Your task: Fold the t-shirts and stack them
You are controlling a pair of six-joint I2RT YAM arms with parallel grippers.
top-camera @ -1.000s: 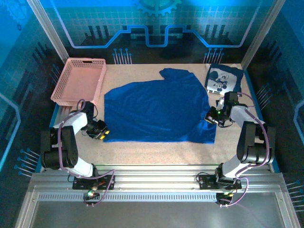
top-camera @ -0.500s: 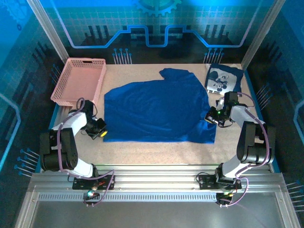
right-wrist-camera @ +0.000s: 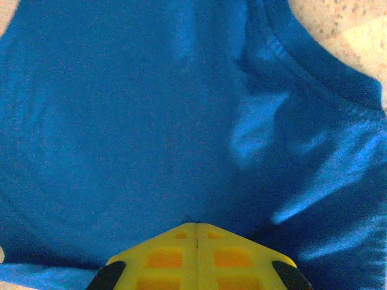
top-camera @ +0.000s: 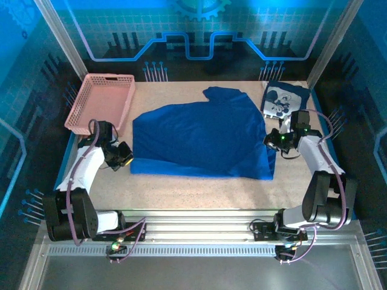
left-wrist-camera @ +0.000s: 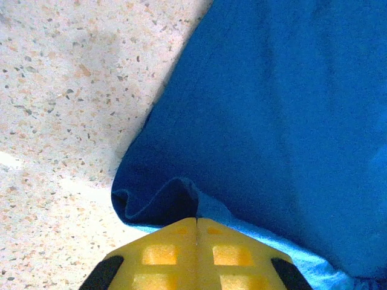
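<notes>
On the speckled desk (top-camera: 199, 190) the blue t-shirt (top-camera: 199, 136) lay spread with its long axis side to side, its near left corner pinched in the closed left pincer (top-camera: 126, 159), its right edge in the closed right pincer (top-camera: 270, 140).

Finding: I work in a robotics lab test cell, not a home or a shop. Grounds: my left arm (top-camera: 84, 172) and right arm (top-camera: 314, 157) are bolted to slotted aluminium rails (top-camera: 199, 232) at the near edge of a speckled beige tabletop (top-camera: 199, 193), with loose purple cabling (top-camera: 138, 226) at the bases. The bench is enclosed by metal frame posts (top-camera: 58, 36) and blue wall panels (top-camera: 254, 27) printed with circuit traces and a gear emblem (top-camera: 199, 5).
</notes>
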